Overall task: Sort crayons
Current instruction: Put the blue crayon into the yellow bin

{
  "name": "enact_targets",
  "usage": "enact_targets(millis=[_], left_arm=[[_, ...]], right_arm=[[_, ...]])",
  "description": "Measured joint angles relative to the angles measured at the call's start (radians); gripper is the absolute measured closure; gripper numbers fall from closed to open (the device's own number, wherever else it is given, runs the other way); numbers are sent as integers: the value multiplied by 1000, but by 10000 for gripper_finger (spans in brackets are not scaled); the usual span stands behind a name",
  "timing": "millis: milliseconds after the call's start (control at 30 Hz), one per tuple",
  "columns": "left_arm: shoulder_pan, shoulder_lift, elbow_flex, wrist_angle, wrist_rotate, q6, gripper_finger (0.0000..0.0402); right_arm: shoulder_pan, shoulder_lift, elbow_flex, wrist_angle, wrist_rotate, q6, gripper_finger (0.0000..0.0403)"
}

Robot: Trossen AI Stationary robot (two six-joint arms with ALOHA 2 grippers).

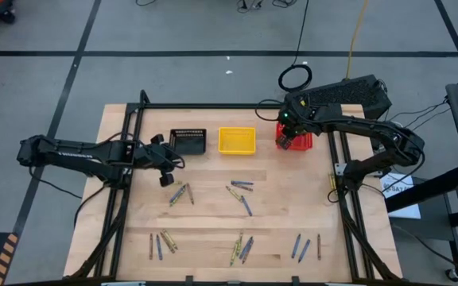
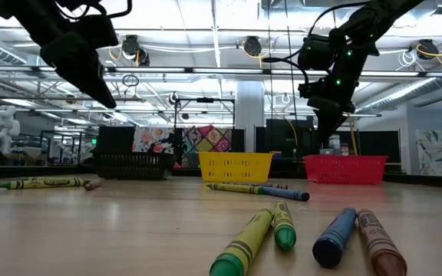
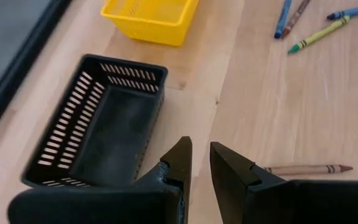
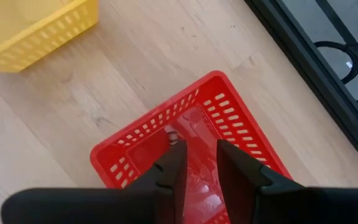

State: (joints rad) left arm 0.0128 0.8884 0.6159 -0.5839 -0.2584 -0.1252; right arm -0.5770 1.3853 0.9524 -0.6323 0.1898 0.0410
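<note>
Pale wooden worktop [image 1: 213, 218] carries three mesh baskets in a row along its far side: a black basket [image 1: 188, 141], a yellow basket [image 1: 237, 141] and a red basket [image 1: 294, 140]. Crayons [image 1: 239, 189] lie scattered over the near half, in loose clusters of olive-yellow, blue and brownish-red sticks (one small group sits mid-worktop, others lie closer to the near edge).

The right pincer [image 4: 196, 163] hangs directly over the red basket [image 4: 194, 130], its fingers spread by a narrow gap with nothing between them. At the basket's floor, just beyond one fingertip, a small pale end shows; whether it is a crayon cannot be told.

The left pincer [image 3: 201, 163] hovers above the worktop just beside the black basket [image 3: 98, 124], its fingers likewise slightly apart and empty. A brownish-red crayon [image 3: 308, 168] lies flat on the wood near it, untouched. In the low view several crayons [image 2: 282, 222] lie in the foreground, well apart from both arms.
</note>
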Motion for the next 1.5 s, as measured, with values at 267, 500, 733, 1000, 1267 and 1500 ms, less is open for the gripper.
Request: enact_targets(millis=[267,500,733,1000,1267,1500], left_arm=[[0,80,0,71,-3,1,338],[0,147,0,74,70,-8,338],[0,173,0,102,234,-84,338],[-8,172,0,-39,262,-272,338],[-119,175,0,-57,253,-527,338],[-213,248,0,-36,183,-672,338]], right_arm=[[0,0,0,0,0,0,328],[1,0,0,0,0,0,328],[1,0,-1,15,0,0,328],[3,0,-1,9,89,25,328],[3,0,-1,7,97,58,328],[3,0,-1,5,97,104,328]])
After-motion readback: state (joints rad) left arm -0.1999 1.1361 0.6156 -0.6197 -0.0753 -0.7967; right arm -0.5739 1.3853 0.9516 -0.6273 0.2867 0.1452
